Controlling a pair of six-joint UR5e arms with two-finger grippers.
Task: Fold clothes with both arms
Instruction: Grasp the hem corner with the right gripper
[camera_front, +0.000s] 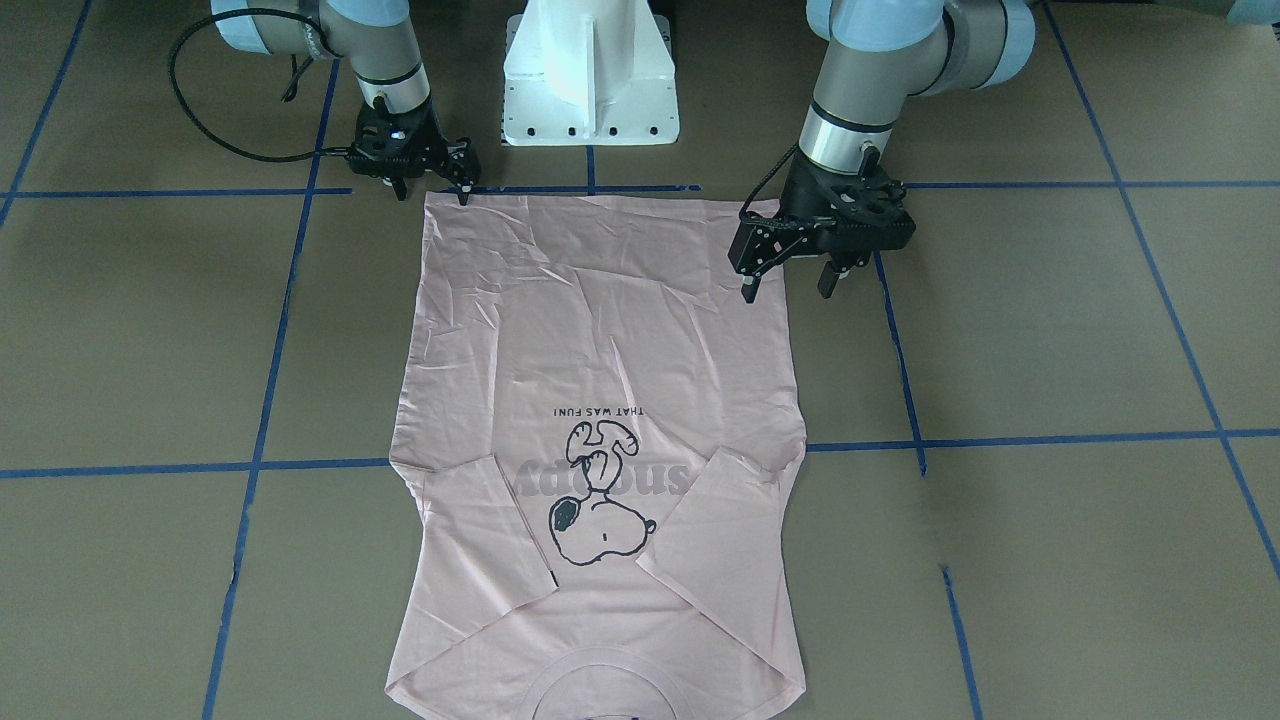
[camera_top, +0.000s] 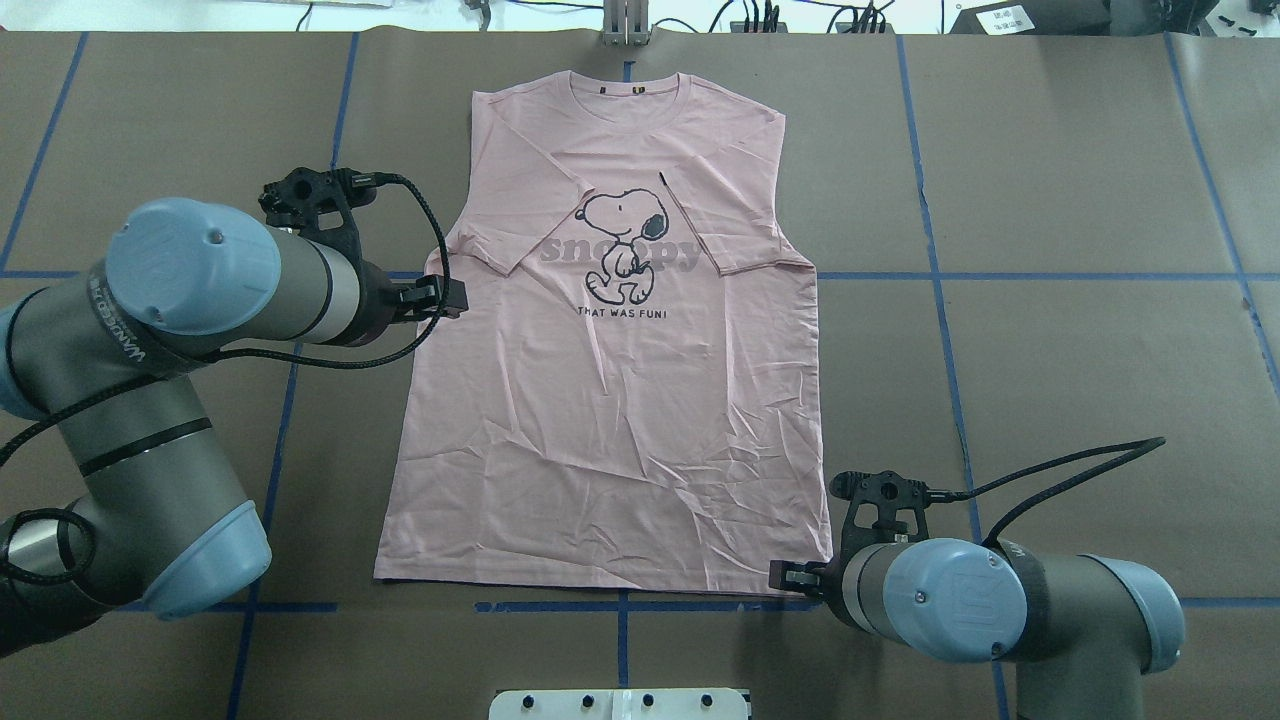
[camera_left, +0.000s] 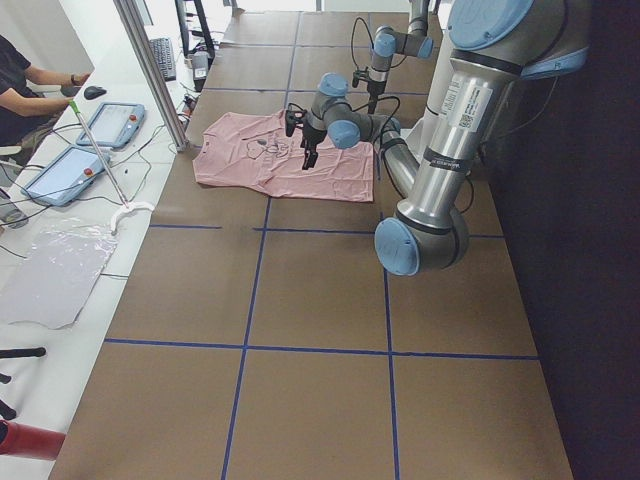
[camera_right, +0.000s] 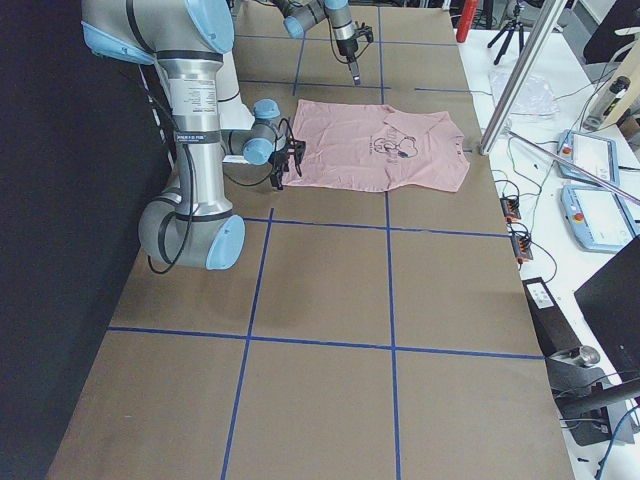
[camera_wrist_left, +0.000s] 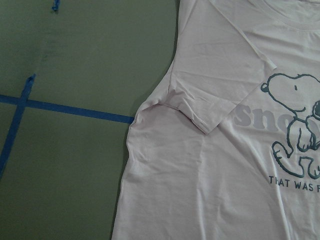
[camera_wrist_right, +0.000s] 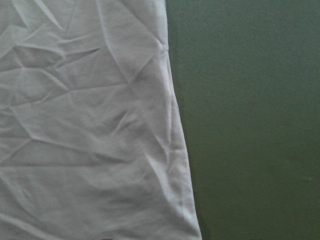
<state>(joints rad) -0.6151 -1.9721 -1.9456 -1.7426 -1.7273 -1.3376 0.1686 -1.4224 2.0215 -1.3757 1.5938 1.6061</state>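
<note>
The pale pink T-shirt (camera_top: 610, 400) lies flat and front up on the brown table, collar at the far edge, both sleeves folded in over the Snoopy print (camera_top: 625, 245). My left gripper (camera_front: 788, 285) hangs open and empty above the shirt's side edge, a little below the folded sleeve (camera_wrist_left: 210, 95). My right gripper (camera_front: 432, 192) is open, low at the near hem corner, one fingertip (camera_front: 465, 196) on the hem line. The right wrist view holds only wrinkled cloth (camera_wrist_right: 85, 125) and bare table. Neither wrist view has fingers in it.
The white pedestal base (camera_front: 590, 80) stands just behind the hem. Blue tape lines (camera_top: 1000, 275) grid the brown table. In the exterior left view a person (camera_left: 25, 90) sits at a side bench with tablets (camera_left: 110, 125) beside a metal post (camera_left: 150, 70).
</note>
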